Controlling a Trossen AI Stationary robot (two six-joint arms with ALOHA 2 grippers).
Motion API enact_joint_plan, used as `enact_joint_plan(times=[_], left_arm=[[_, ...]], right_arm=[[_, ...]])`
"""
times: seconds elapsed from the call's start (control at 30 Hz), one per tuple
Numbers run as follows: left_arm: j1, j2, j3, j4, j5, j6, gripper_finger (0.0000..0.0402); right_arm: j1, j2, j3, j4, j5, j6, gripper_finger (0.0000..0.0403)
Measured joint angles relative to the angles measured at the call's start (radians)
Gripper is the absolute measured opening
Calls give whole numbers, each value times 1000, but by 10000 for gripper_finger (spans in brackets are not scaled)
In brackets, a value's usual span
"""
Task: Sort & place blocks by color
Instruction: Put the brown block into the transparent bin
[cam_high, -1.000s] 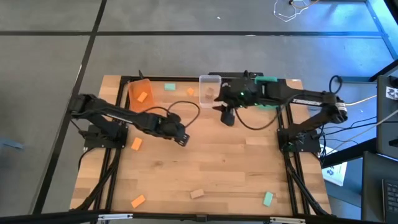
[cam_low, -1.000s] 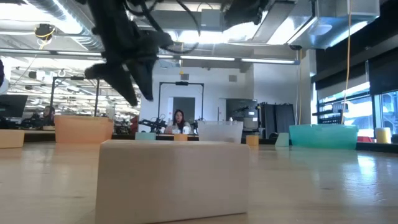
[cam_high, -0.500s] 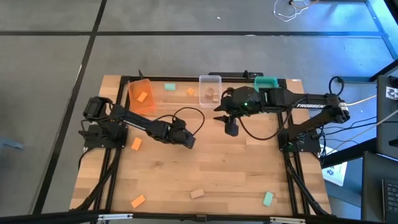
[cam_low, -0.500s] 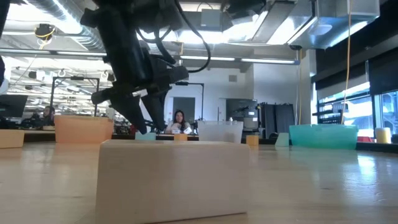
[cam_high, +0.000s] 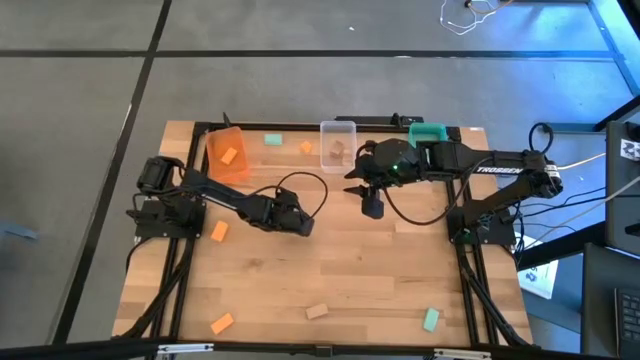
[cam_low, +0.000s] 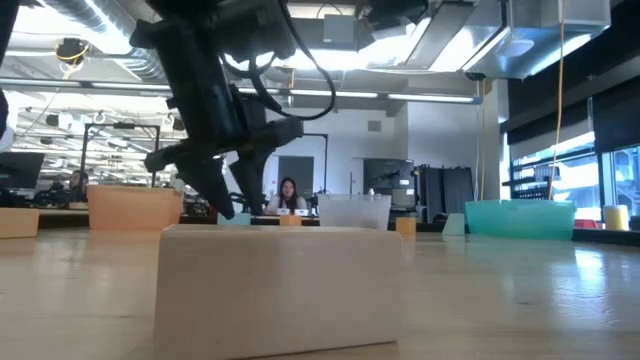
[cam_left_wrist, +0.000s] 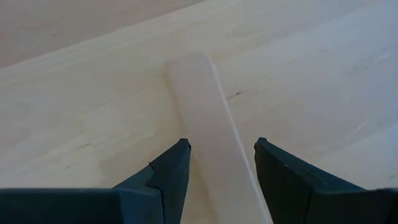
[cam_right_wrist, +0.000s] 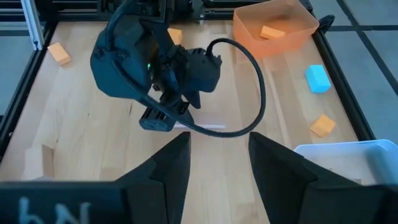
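Note:
A long plain wood block (cam_left_wrist: 205, 118) lies flat on the table near its middle. My left gripper (cam_left_wrist: 221, 144) is low over it, slanting down and open, one finger on each side of the block's near end; I cannot tell whether either finger touches it. The high view shows this gripper (cam_high: 300, 226) at mid-table. My right gripper (cam_high: 372, 207) hangs open and empty above the table in front of the clear bin (cam_high: 338, 143). Other blocks lie loose: orange ones (cam_high: 219, 231) (cam_high: 222, 322), teal ones (cam_high: 273, 140) (cam_high: 431, 319) and a wood one (cam_high: 317, 311).
The orange bin (cam_high: 227, 155), holding an orange block, the clear bin and the teal bin (cam_high: 430, 130) stand along the far edge. A small orange block (cam_high: 306, 147) lies between the first two. An orange, a wood and a teal block lie spaced out toward the near edge.
My left gripper has come down toward the table and a little toward its right edge, ending low over the wood block, and has turned slightly. My right gripper has swung a little toward the near edge. Both have kept the same finger gap.

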Motion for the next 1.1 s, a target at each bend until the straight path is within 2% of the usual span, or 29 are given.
enact_joint_plan(times=[0.3, 0.53, 0.77, 1.0, 1.1], left_arm=[[1, 79, 1, 46, 1, -30, 170], [2, 88, 2, 35, 2, -26, 170], [-2, 147, 7, 15, -15, -21, 168], [-3, 149, 7, 18, -21, 30, 125], [3, 143, 24, 15, -20, 79, 123]], right_arm=[[0, 0, 0, -1, 0, 2, 163], [0, 0, 0, -13, -2, 3, 163], [0, 0, 0, -23, -2, 3, 163], [0, 0, 0, -24, -2, 3, 163], [0, 0, 0, -24, -2, 2, 163]])
